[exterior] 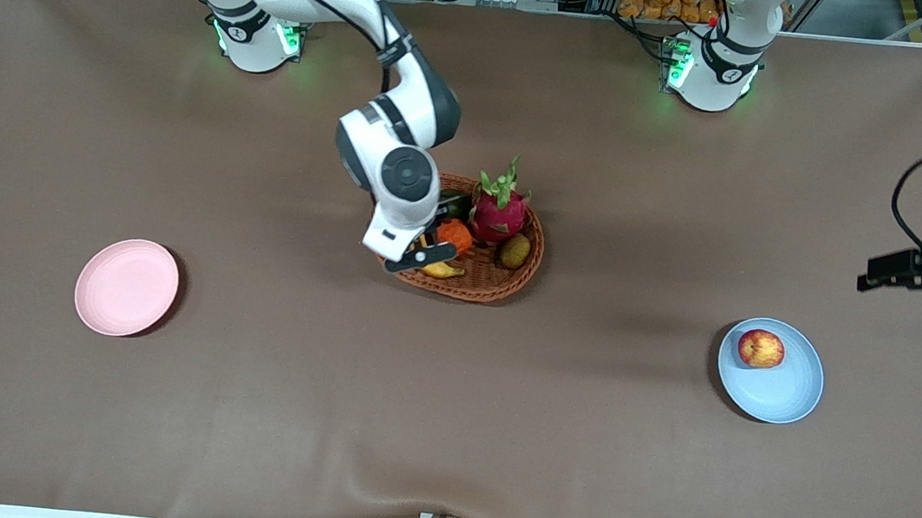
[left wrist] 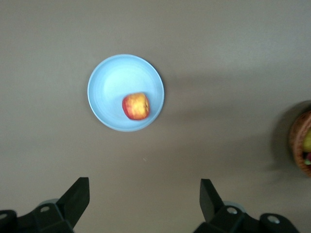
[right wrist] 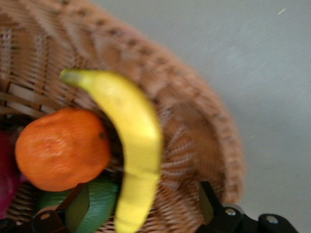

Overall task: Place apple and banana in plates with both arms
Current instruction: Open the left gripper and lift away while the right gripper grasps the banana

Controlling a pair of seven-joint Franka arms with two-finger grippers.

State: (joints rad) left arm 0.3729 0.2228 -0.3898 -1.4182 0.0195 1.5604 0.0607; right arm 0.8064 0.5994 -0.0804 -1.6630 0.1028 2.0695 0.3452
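Apple [exterior: 761, 348] is already in the blue plate [exterior: 786, 392] at the left arm's end of the tabletop [exterior: 445, 427], sitting toward the plate's rim farther from the front cam, so that half looks done. Your left hand [left wrist: 145, 200] is up in the air w/ fingers spread wide and nothing in them; in the front view it shows at the frame edge, off to the side of the blue plate. Let that arm wait clear. The step in hand is the banana [right wrist: 131, 150]: it lies in the wicker basket [exterior: 509, 285] mid-tabletop, along the basket's rim nearer the front cam, touching the orange fruit [right wrist: 62, 148], w/ a green fruit [right wrist: 99, 201] under it and the dragon fruit [exterior: 499, 212] and a brown kiwi-like fruit [exterior: 515, 250] farther in. Your right hand [right wrist: 145, 204] hangs low over the basket, fingers wide open and empty, straddling the banana's lower end. To do it well, I'd shift toward the banana's middle so it won't swing, keep the fingers across its width, not along it, and come down w/o pinching the orange or catching the weave. Close gently, lift straight up til clear of the rim, then carry to the pink plate [exterior: 127, 287], which sits bare toward the right arm's end.
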